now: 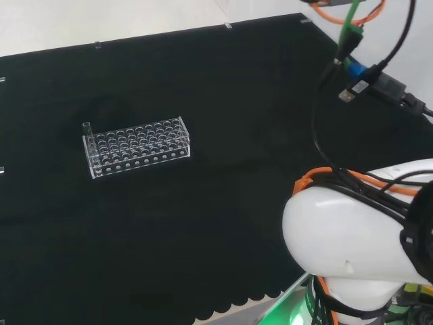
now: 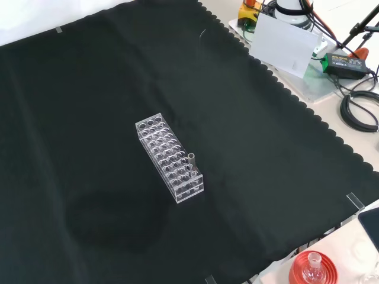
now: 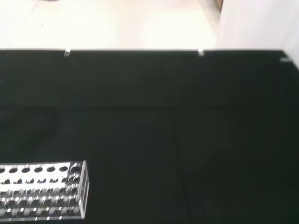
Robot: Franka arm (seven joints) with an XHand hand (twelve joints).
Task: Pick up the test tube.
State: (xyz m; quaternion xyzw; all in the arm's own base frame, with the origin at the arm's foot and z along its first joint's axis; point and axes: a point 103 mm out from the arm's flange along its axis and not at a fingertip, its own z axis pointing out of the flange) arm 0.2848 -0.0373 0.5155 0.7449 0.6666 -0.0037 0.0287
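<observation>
At the head view's right, arm link (image 1: 345,244).

Operator, your inventory of the bench surroundings:

- Black cloth (image 2: 89,89): it covers your bench, with a scalloped edge along the right side in the front view; small clear tabs hold its edges down.
- Red ribbed stand (image 2: 313,268): at the bottom right of the front view, off the cloth, bearing a small clear flask (image 2: 312,265).
- White card (image 2: 285,47): at the top right of the front view, just beyond the cloth's edge.
- Black power adapter (image 2: 346,64): you will find it right of the card, with coiled black cable (image 2: 360,111) lying nearer.
- Orange, green and black cables (image 1: 352,27): hanging at the top right of the head view.
</observation>
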